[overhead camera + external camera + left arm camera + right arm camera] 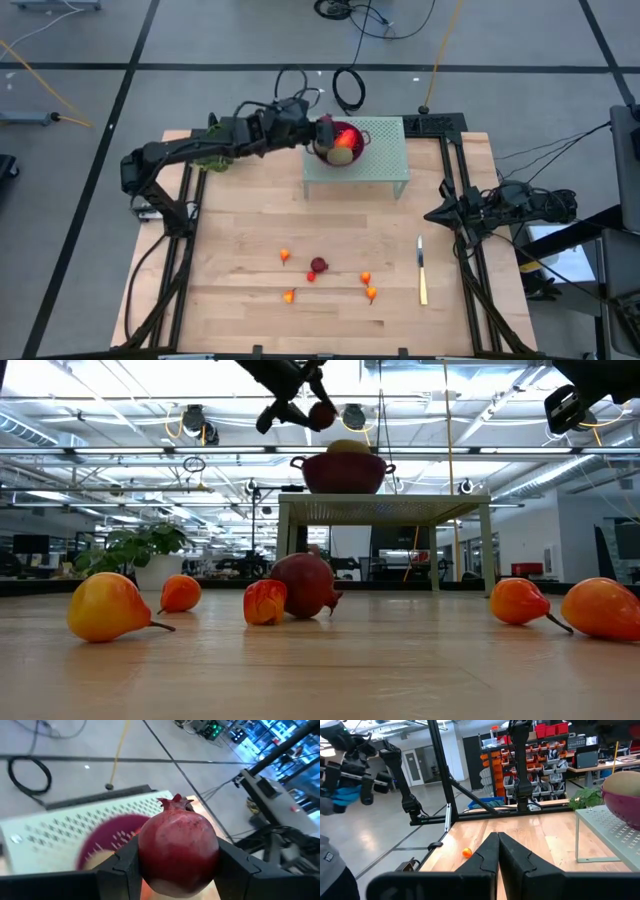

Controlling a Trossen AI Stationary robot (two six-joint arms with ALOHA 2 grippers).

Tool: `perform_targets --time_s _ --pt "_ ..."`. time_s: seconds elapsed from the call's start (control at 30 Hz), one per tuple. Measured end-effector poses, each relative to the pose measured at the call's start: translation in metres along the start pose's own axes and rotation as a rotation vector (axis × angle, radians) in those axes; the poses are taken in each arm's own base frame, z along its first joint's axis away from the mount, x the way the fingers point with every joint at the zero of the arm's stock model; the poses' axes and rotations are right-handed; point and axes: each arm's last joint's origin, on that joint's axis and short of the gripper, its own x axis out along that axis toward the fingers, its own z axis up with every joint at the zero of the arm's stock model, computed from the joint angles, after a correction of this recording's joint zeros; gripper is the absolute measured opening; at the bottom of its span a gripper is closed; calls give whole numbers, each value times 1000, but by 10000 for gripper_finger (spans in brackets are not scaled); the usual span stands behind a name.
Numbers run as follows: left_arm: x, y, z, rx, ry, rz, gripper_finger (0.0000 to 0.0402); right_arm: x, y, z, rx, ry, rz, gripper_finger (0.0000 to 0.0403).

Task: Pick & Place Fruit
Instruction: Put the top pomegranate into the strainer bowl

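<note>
We hold a pomegranate between the fingers of our left gripper, clamped on its flanks, right above the dark red colander that stands on the pale perforated stand at the far side of the table. A yellowish fruit and a red-orange one already lie in the colander, so we judge the task partly done: at least two pieces in, one about to go in.

Left on the near half of the table are a second pomegranate and several small orange-red fruits scattered around it; the knife lies to their right.

The held pomegranate is nearly round, with no real long axis; its crown points away from the wrist, out past the fingertips.

Our right gripper waits at the table's right edge, fingers closed on nothing.
</note>
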Motion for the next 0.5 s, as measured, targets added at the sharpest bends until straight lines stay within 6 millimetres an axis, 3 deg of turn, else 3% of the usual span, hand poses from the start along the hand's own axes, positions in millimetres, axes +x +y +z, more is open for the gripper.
perform_targets --time_s 0.5 --pt "25 3 -1 207 23 -6 175 0 0 0 0 0 0 4"
